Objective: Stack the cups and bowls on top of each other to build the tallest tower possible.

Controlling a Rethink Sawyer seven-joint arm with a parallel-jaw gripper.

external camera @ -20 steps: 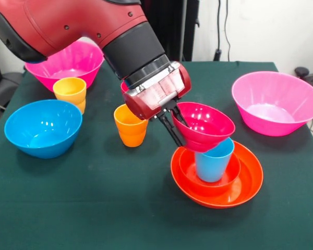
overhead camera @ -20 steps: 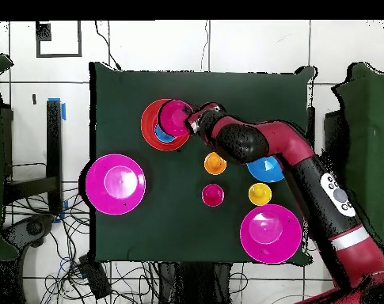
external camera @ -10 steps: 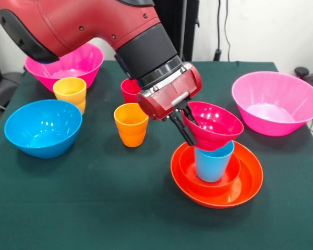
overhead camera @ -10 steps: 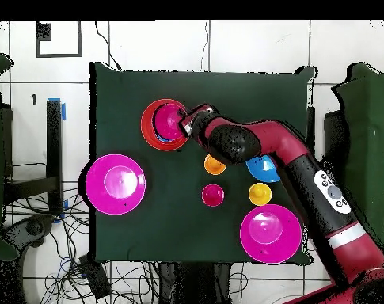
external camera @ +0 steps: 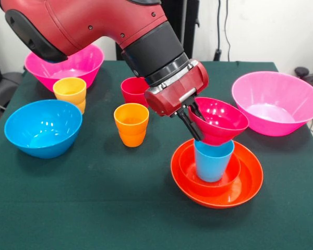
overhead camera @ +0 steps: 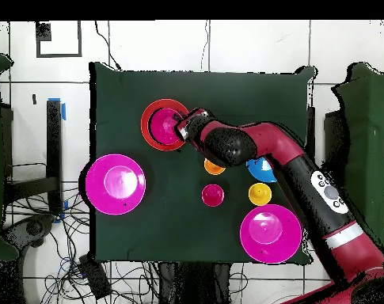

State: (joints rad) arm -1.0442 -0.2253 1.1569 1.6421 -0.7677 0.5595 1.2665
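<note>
My gripper [external camera: 194,121] [overhead camera: 180,127] is shut on the left rim of the small crimson bowl [external camera: 220,121] [overhead camera: 163,124]. The bowl hangs slightly tilted, its base right at the mouth of the blue cup [external camera: 213,160]; I cannot tell whether they touch. That cup stands upright in the small orange bowl [external camera: 188,165], which is nested in the wide orange bowl [external camera: 250,182] [overhead camera: 148,136]. From overhead the crimson bowl hides the blue cup. The orange cup [external camera: 131,124] [overhead camera: 214,168], red cup [external camera: 132,90] [overhead camera: 213,195] and yellow cup [external camera: 70,94] [overhead camera: 260,194] stand apart on the green cloth.
A blue bowl [external camera: 43,127] [overhead camera: 268,171] sits at front-view left, partly under the arm from overhead. One large pink bowl [external camera: 62,65] [overhead camera: 270,233] stands behind the yellow cup. The other pink bowl [external camera: 276,101] [overhead camera: 115,184] is right of the stack.
The gripper has carried the crimson bowl rightward and a little upward in the front view, from beside the blue cup's rim to centred over its mouth.
</note>
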